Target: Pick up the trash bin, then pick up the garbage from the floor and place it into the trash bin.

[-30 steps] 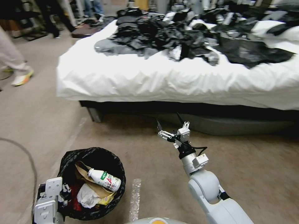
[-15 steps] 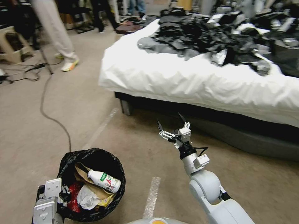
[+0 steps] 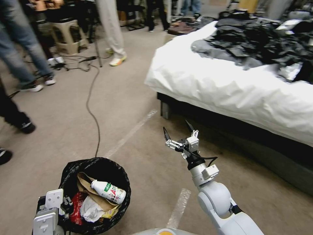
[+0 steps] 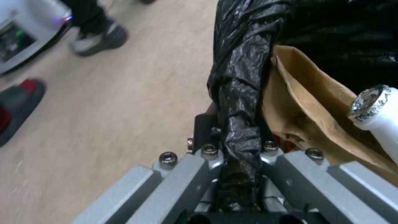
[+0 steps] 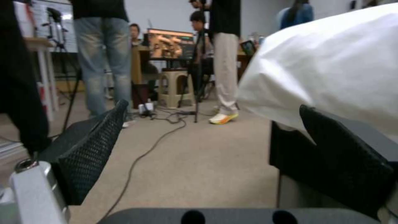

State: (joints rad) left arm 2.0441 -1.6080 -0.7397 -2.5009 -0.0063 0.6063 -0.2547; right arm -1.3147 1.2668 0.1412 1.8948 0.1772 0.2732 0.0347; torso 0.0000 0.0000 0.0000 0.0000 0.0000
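Your left tool [image 4: 238, 155] is clamped on the trash bin [image 3: 94, 194] rim, lower left of the head view: crinkled glossy black liner, holding a brown paper bag [image 3: 85, 186], white bottle [image 3: 108, 191] and red wrapper [image 3: 77, 202]. Right tool [image 3: 178, 130], frame centre, is spread wide, holding nothing, above the floor [image 3: 65, 107].

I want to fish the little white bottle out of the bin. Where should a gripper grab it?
Grip the bottle across its middle, coming straight down from above. It lies on its side on top of the brown paper bag in the trash bin, so its round body is bare. The open right gripper looks free for that; the left gripper holds the rim.
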